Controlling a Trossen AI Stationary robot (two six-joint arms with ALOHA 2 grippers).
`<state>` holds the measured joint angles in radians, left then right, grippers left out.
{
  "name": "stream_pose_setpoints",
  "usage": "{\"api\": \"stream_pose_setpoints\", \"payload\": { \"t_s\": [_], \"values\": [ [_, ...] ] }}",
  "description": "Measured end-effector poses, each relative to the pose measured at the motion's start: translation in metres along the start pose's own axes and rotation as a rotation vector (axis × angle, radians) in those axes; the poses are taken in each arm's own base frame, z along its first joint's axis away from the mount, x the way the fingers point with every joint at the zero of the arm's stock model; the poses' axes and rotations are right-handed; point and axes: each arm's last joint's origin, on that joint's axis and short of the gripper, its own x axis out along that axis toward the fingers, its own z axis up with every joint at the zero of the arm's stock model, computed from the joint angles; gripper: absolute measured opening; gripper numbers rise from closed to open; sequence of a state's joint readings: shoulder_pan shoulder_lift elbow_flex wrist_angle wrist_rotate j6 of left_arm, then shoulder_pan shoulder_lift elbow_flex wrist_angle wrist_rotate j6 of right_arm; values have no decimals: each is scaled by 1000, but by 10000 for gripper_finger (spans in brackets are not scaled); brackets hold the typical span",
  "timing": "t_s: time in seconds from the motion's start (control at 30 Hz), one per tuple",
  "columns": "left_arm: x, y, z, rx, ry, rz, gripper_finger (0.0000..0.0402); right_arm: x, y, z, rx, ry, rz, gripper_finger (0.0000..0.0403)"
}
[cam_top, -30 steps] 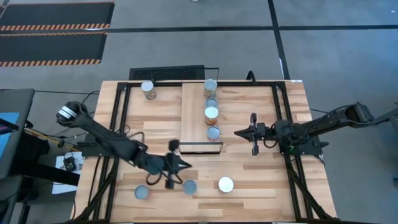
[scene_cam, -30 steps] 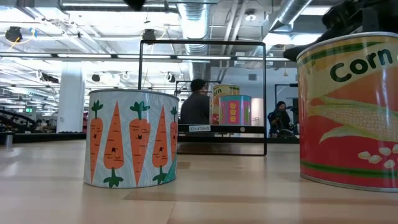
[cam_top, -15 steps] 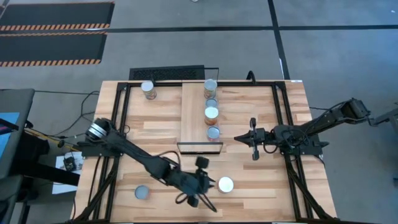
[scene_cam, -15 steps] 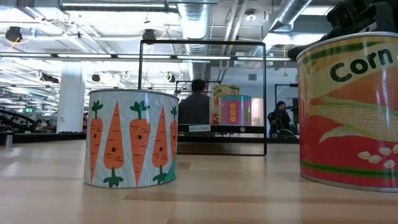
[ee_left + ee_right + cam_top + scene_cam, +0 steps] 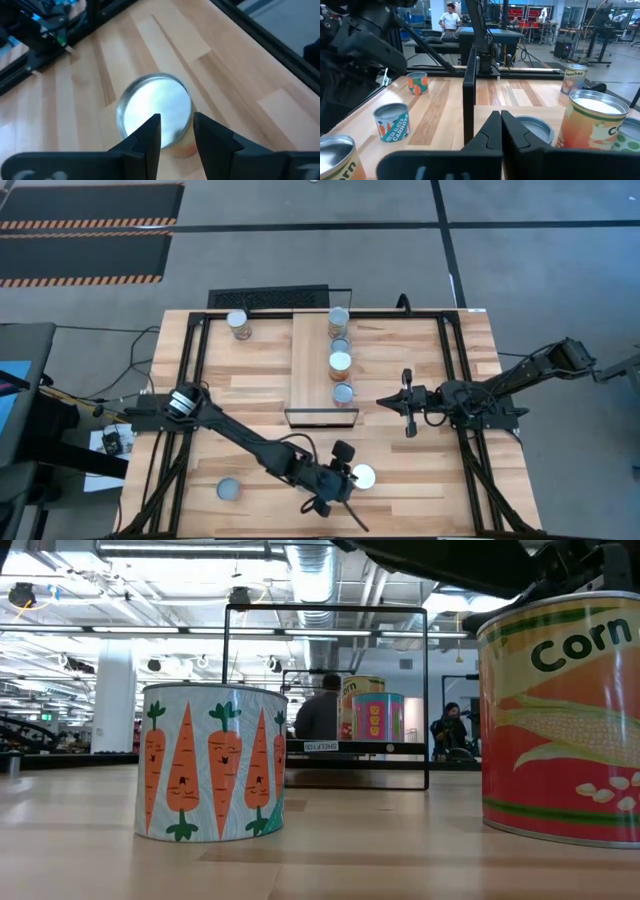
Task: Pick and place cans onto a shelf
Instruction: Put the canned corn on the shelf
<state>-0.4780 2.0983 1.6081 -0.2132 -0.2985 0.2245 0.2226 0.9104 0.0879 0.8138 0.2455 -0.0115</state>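
So the left arm had swept a long way across the near edge of the table in that last second. It started near the two grey-topped cans on the left side and was now parked right above the corn can [image 5: 363, 476], the white-topped one near the front middle. One grey-topped can seems to have got covered by the arm on the way; only the can [image 5: 229, 489] with the orange fruit on it showed on that side. To me that read as the arm picking its next can, not grabbing yet.

Left gripper [image 5: 176, 132]: jaws only a little apart, a narrow gap, nowhere near wide enough to straddle that lid. It hovered over the can's shiny top, holding nothing, and I couldn't tell if it touched.

Right gripper [image 5: 406, 402] sat just beside the shelf [image 5: 310, 360], fingers pressed together, empty, barely budged.

The shelf already had four cans lined up along it. A peaches can [image 5: 572, 78] sat alone at the back left.
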Motion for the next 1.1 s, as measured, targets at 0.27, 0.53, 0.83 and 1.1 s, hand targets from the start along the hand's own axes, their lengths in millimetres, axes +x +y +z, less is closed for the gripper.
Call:
{"api": "stream_pose_setpoints", "payload": {
  "t_s": [0.27,0.53,0.83,1.1],
  "values": [
    [3,7,-2,20,-11,-86,107,0,0,1,-12,-6,0,9],
    [6,18,-7,34,6,-96,107,0,0,1,-17,-10,0,9],
    [9,18,-15,80,19,-104,106,0,0,1,-21,-10,1,10],
    [10,21,-16,116,18,-113,38,0,0,1,-24,-10,0,8]
  ]
}}
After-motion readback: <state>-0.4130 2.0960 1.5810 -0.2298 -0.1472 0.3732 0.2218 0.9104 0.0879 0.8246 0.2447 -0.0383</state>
